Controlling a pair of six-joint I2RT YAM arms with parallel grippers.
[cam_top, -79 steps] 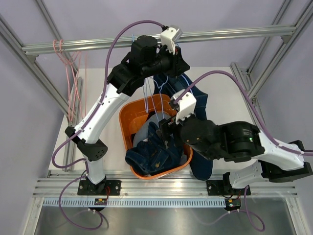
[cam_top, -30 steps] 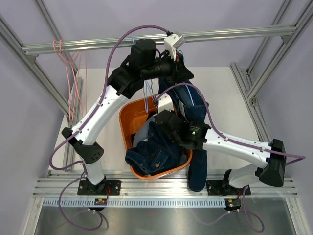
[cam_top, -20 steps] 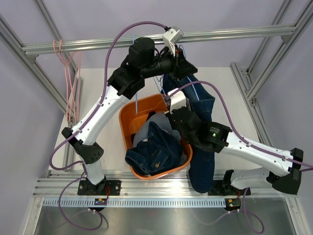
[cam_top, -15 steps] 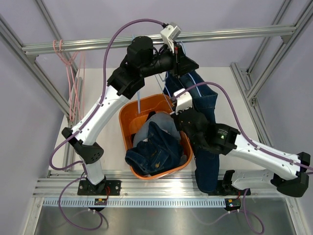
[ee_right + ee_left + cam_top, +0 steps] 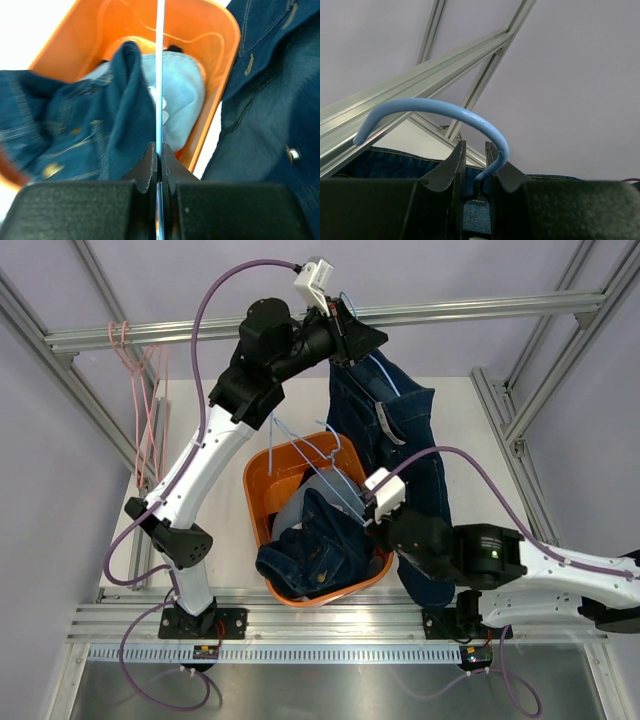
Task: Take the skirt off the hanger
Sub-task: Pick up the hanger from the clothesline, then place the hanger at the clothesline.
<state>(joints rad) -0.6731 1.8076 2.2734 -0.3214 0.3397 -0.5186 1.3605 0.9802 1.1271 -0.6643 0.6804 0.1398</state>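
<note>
The left end effector (image 5: 475, 148) is pinched almost shut on the neck of a light-blue hanger hook (image 5: 445, 106), held high by the far frame rail (image 5: 480, 308). A dark denim garment (image 5: 400, 440) hangs from that hook down toward the near edge of the desk (image 5: 470, 420). The right end effector (image 5: 159, 150) is clamped tight on a thin light-blue wire (image 5: 160, 75) above the orange basket (image 5: 220, 30), which sits by the near edge. The skirt (image 5: 182, 95) appears to be the dark denim hanging from the hook, with pale denim lying in that basket, half under a dark denim heap (image 5: 75, 125). The left grip is on the skirt's hanger, and the pink hangers (image 5: 120, 340) hang off the rail beyond the far-left corner, so the likely slip is working the wrong garment. The thin wire could twist in the jaws or snag that heap. The skirt hangs in the open, and how the hanger is threaded through it cannot be told.
</note>
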